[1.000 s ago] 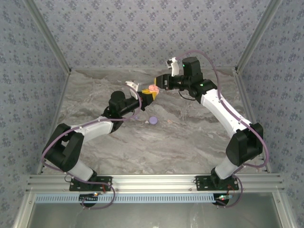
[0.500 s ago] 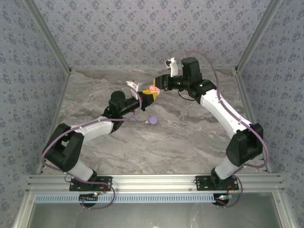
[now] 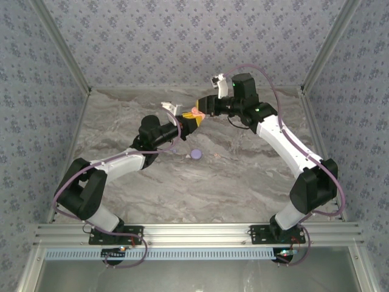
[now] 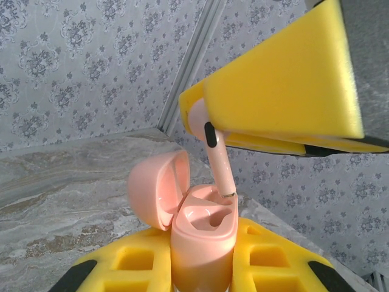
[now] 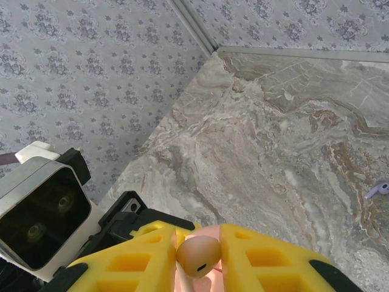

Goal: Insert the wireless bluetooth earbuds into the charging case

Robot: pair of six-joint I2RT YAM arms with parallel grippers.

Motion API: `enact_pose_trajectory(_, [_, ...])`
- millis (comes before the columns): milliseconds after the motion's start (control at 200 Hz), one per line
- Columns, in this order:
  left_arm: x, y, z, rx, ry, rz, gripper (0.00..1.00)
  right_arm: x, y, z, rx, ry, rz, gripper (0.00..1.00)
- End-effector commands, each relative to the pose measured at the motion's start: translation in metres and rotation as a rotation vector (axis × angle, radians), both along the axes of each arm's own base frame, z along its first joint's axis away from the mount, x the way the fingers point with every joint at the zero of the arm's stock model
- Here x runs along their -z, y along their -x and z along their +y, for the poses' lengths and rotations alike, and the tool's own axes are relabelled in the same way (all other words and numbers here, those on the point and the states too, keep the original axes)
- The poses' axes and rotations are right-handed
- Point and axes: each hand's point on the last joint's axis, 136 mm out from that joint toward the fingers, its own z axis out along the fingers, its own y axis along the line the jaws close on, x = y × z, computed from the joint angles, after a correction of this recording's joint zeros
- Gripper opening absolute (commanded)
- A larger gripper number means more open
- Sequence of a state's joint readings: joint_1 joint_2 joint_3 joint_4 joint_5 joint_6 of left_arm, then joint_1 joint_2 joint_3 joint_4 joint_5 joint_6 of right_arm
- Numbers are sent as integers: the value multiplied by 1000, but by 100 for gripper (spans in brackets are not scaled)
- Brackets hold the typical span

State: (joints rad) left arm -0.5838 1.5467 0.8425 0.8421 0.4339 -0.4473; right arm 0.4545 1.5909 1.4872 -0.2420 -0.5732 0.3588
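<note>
Both arms meet above the far half of the table [image 3: 243,182], roughly midway between its left and right edges. The left gripper [image 3: 189,123] is clamped on the pink charging case [image 4: 203,243], yellow pads on either side of the body. The case is upright and up off the table. Its lid [image 4: 157,190] is hinged open and leans back to one side, and the two sockets inside are bare. The right gripper [image 3: 203,107] is closed tight on the pink earbud [image 4: 219,161], pinching the bulb end with the stem hanging down and tilted slightly. The stem tip is at the rim of the far socket, not seated; I can't tell if it's touching or just above. The right wrist view has the bulb squeezed between the two yellow pads. A lilac disc [image 3: 196,154] lies flat near the table's middle, nearer than both grippers and apart from them. A lilac earbud [image 5: 380,188] lies loose on the marble-patterned table, well apart from the case. Patterned walls close in the left, far and right edges.
</note>
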Motion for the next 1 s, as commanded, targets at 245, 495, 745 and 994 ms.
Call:
enact_pose_trajectory(245, [-42, 6, -1, 25, 74, -77, 9, -8, 5, -2, 3, 12, -49, 25])
enact_pose_trajectory(495, [-44, 7, -3, 36, 80, -73, 9, -4, 5, -1, 1, 18, -42, 26])
enact_pose_trajectory(745, [-47, 8, -4, 44, 84, -76, 9, 0, 4, 0, 4, 29, -39, 26])
enact_pose_trajectory(994, [-46, 5, -1, 20, 81, -67, 9, 1, 4, -2, 7, 41, -44, 26])
